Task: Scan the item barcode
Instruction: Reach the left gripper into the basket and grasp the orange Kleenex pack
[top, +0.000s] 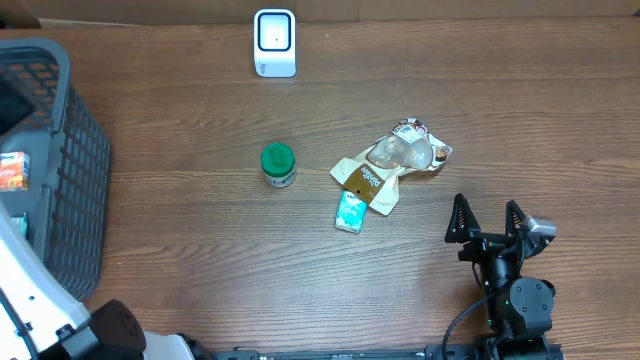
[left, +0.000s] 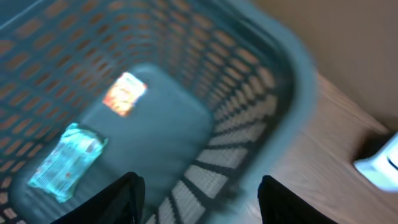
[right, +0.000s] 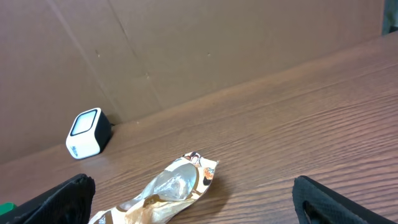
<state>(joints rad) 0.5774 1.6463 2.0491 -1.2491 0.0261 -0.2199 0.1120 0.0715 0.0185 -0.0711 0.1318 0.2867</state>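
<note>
Right pincer (top: 486, 204) is wide and empty, seen from above, near the crinkly bag (top: 400, 155), flat teal packet (top: 351, 211) and round green-lidded jar (top: 278, 164); the boxy white scanner (top: 275, 43) sits well apart. Left pincer (left: 199, 193) hangs open, empty, over the holey plastic basket (left: 273, 87). Right wrist shows the bag close: pinch one edge softly, I think, and turn its barcode toward the scanner.

The overhead camera looked straight down on the table (top: 200, 250). The left wrist camera peered closely into the basket (left: 292, 68). The right wrist camera faced low across the table, sharing the scanner (right: 88, 133) with overhead.
</note>
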